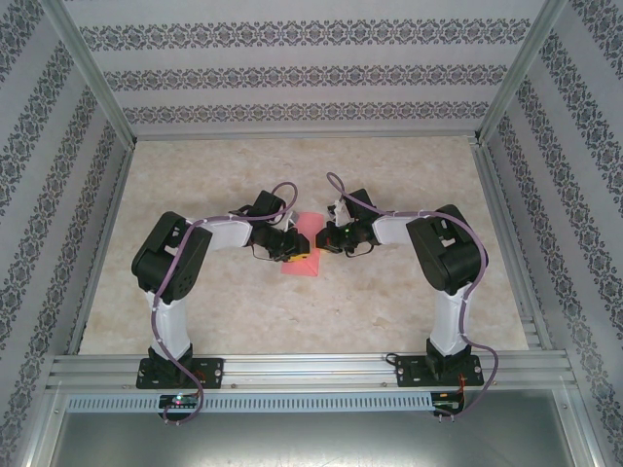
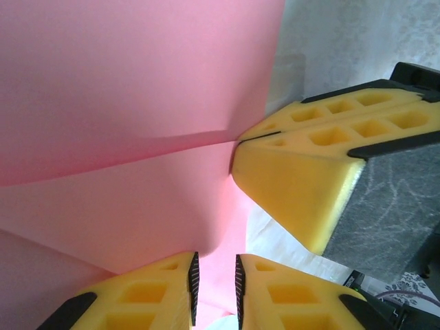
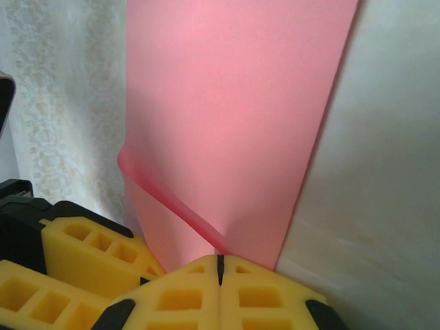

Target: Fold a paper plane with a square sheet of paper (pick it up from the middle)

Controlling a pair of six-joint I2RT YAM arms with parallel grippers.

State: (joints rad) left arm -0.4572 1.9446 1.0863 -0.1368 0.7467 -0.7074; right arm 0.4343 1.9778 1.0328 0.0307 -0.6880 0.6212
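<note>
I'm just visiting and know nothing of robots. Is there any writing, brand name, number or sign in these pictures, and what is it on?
No text can be read anywhere.
On the pink paper: nothing, it is plain.
On the walls: a repeated ornament pattern, no letters.
On the yellow fingers: nothing, they are bare.
On the arm bases: too small to tell whether they carry any label.

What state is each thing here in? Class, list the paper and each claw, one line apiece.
square sheet of paper: partly folded, more than one crease in it, not yet a plane.
right claw: shut, pinching the paper's edge where a crease ends.
left claw: slightly open, a narrow gap between its jaws, pink paper showing in the gap.
</note>
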